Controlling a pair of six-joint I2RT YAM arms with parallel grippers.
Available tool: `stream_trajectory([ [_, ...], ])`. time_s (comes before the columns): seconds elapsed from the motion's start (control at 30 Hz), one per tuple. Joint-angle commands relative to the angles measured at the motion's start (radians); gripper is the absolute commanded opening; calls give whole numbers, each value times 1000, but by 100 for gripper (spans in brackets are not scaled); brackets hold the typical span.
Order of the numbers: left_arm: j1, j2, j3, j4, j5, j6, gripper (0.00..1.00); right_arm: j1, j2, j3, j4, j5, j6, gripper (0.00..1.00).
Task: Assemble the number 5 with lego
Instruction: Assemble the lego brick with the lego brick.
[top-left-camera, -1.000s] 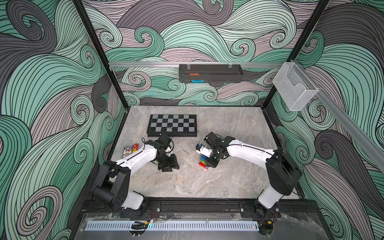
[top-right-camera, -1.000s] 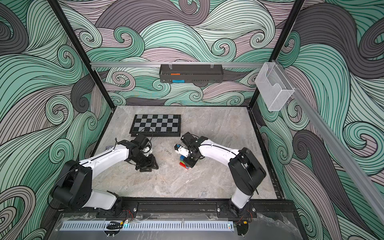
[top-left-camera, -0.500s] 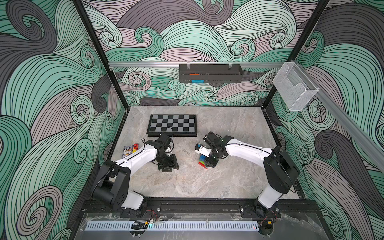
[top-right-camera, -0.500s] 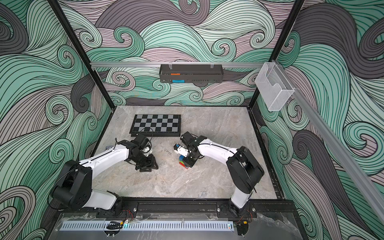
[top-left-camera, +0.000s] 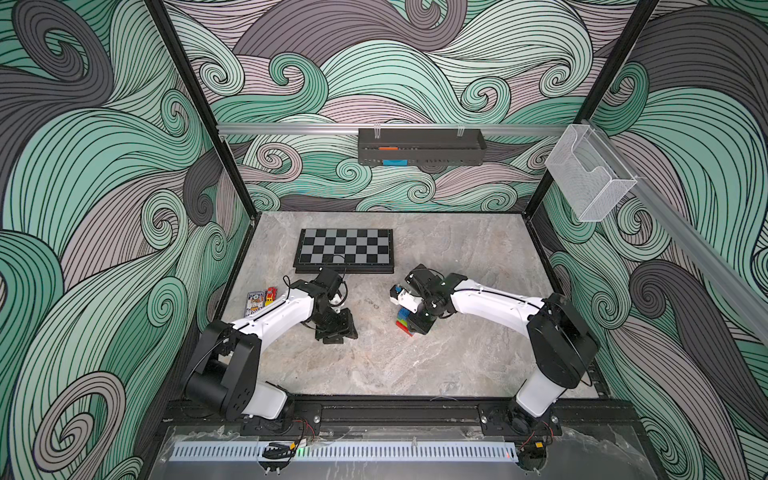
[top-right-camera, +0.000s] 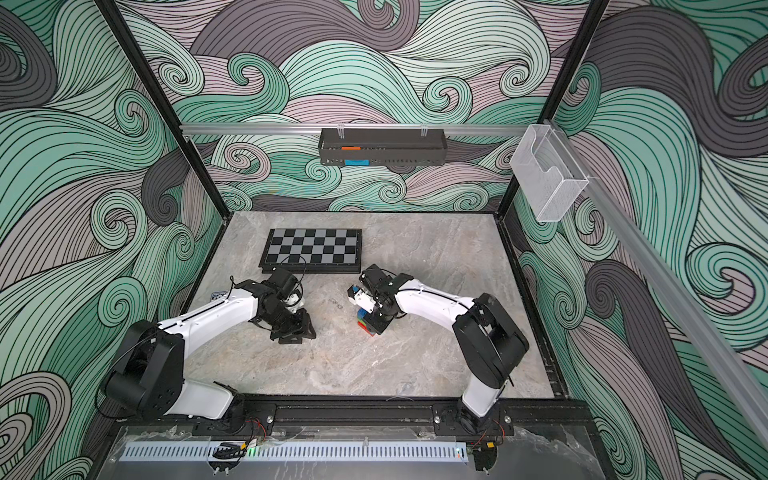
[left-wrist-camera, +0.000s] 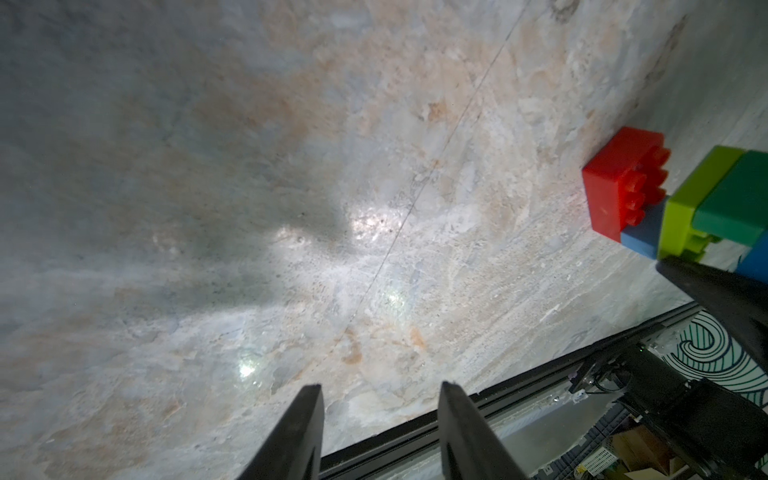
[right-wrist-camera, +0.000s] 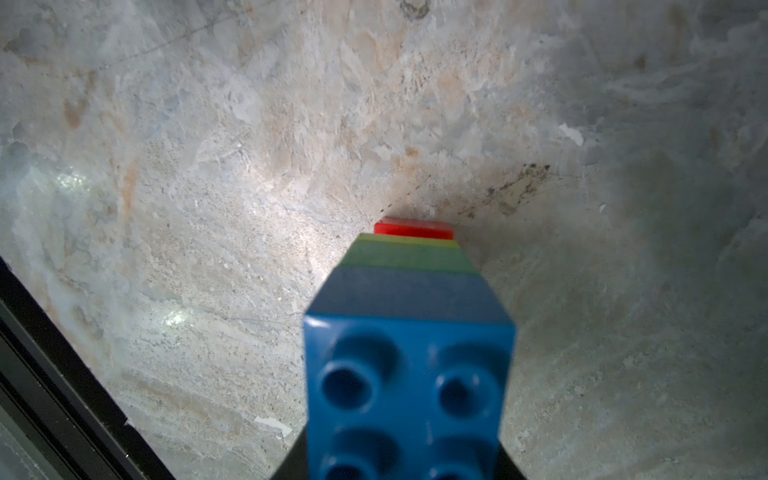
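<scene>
The number 5 (top-left-camera: 402, 322) (top-right-camera: 363, 323) is a joined stack of lego at mid-table. In the left wrist view its rows show as red (left-wrist-camera: 623, 183), light blue (left-wrist-camera: 642, 235), lime (left-wrist-camera: 690, 208), dark green (left-wrist-camera: 735, 199) and dark blue (left-wrist-camera: 758, 262). The red end rests on the table. My right gripper (top-left-camera: 417, 321) (right-wrist-camera: 409, 457) is shut on the dark-blue brick (right-wrist-camera: 409, 374) at the stack's top end. My left gripper (top-left-camera: 337, 329) (left-wrist-camera: 380, 390) hangs open and empty just over the table, to the left of the stack.
A black-and-grey checkered board (top-left-camera: 344, 250) lies behind both grippers. Small toy cars and a card (top-left-camera: 262, 297) sit by the left wall. A black shelf (top-left-camera: 420, 146) hangs on the back wall and a clear bin (top-left-camera: 590, 183) on the right rail.
The right arm's elbow has swung slightly to the left, and the stack has barely shifted. The left arm has not moved.
</scene>
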Motion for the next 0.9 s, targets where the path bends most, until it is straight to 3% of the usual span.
stream_trajectory([
  [0.0, -3, 16, 26, -32, -18, 19, 49, -2, 78, -61, -6, 87, 36, 21],
  [0.6, 1, 21, 27, -32, -30, 17, 49, 1, 41, -41, -16, 77, 50, 23],
  [0.73, 1, 24, 26, -32, -29, 19, 49, 2, 4, -24, -16, 74, 51, 29],
  [0.87, 1, 22, 26, -32, -30, 17, 49, 1, -22, -13, -17, 83, 53, 43],
])
